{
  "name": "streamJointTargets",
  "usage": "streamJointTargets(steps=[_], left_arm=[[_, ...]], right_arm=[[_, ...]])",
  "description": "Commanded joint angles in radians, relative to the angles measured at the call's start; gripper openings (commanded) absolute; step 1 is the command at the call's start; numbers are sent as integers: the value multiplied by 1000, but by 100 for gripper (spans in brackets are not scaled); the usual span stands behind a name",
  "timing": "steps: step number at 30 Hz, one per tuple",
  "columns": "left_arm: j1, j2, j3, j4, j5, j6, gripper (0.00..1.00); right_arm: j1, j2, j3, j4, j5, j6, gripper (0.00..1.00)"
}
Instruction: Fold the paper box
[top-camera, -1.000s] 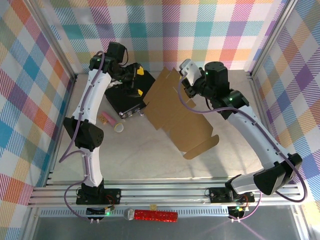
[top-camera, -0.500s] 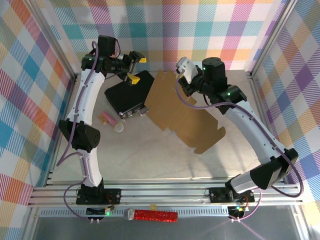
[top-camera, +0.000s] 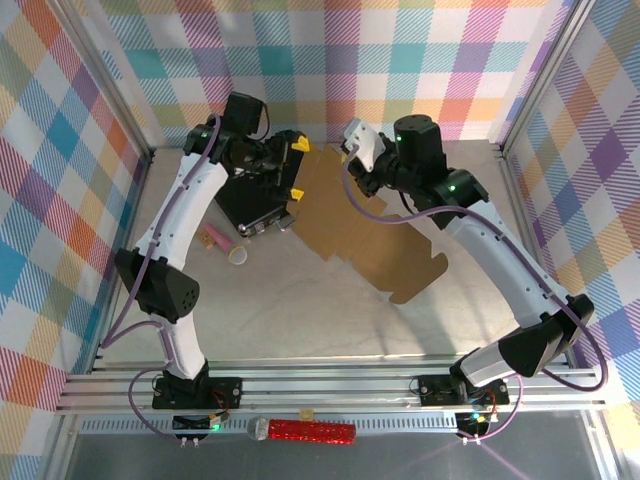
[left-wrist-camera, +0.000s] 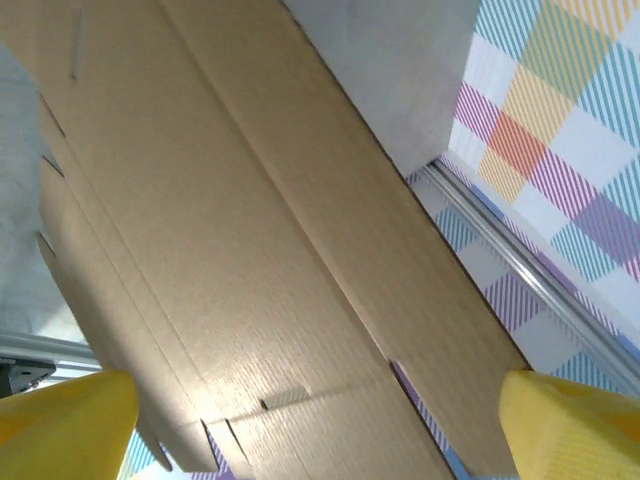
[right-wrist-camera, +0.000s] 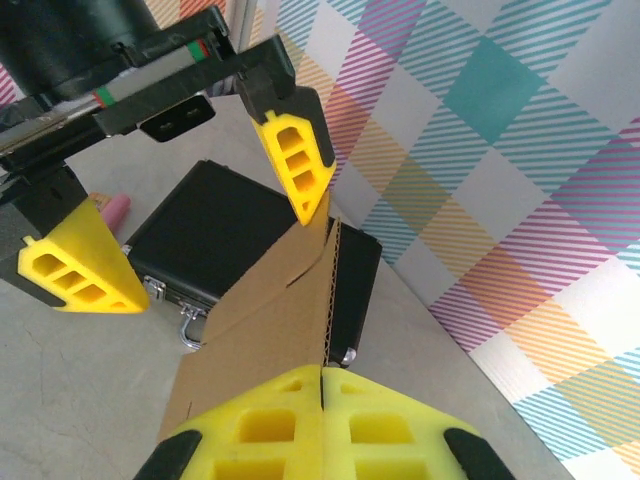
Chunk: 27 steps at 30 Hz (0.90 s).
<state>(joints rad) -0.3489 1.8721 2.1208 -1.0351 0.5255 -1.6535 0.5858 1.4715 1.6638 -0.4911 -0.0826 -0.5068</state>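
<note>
The paper box (top-camera: 372, 222) is a flat brown die-cut sheet, tilted, its left end over the black case (top-camera: 243, 196). My right gripper (right-wrist-camera: 322, 385) is shut on the sheet's upper edge (right-wrist-camera: 300, 300), and the corrugated rim runs straight out from between its yellow pads; from above that gripper (top-camera: 355, 170) sits at the sheet's back edge. My left gripper (top-camera: 296, 170) stands open at the sheet's left end, one yellow fingertip (right-wrist-camera: 297, 155) by the far corner and the other (right-wrist-camera: 82, 265) over the case. In the left wrist view the sheet (left-wrist-camera: 250, 250) lies between both fingertips (left-wrist-camera: 60, 420).
The black case (right-wrist-camera: 215, 235), with its metal handle (right-wrist-camera: 190, 330), lies under the sheet's left part. A pink tube (top-camera: 218, 238) and a small round roll (top-camera: 239, 256) lie in front of the case. Checked walls (top-camera: 400, 50) close the back and both sides.
My left gripper has moved a little to the right and opened wider. The right gripper has shifted a little left, and the sheet's near end has slid a little right.
</note>
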Motion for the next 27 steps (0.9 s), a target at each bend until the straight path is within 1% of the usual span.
streamJointTargets(steps=[1, 2, 5, 6, 8, 11, 18, 21, 23, 25, 27], left_arm=[[39, 9, 5, -83, -6, -101, 95], [49, 3, 4, -82, -25, -114, 96], [63, -22, -30, 26, -32, -187, 98], [64, -21, -15, 26, -44, -198, 99], [63, -4, 46, -20, -56, -198, 100], [61, 25, 121, -82, -41, -188, 100], [35, 29, 110, -118, -12, -155, 100], [31, 40, 94, -95, 6, -148, 100], [29, 50, 96, -95, 11, -136, 98], [26, 46, 82, -96, 6, -125, 91], [22, 29, 39, -70, 6, -127, 82]], right_arm=[[16, 3, 32, -9, 6, -31, 0], [21, 1, 32, -13, 7, -32, 0], [30, -2, 29, -20, 8, -33, 0], [34, -3, 27, -21, 13, -35, 0], [40, -4, 27, -23, 14, -36, 0], [49, -2, 32, -21, 17, -39, 0], [70, 9, 50, -22, 17, -54, 0], [81, 13, 55, -26, 18, -61, 0], [82, 15, 54, -23, 20, -61, 0], [82, 13, 51, -24, 23, -61, 0], [83, 10, 44, -21, 27, -61, 0]])
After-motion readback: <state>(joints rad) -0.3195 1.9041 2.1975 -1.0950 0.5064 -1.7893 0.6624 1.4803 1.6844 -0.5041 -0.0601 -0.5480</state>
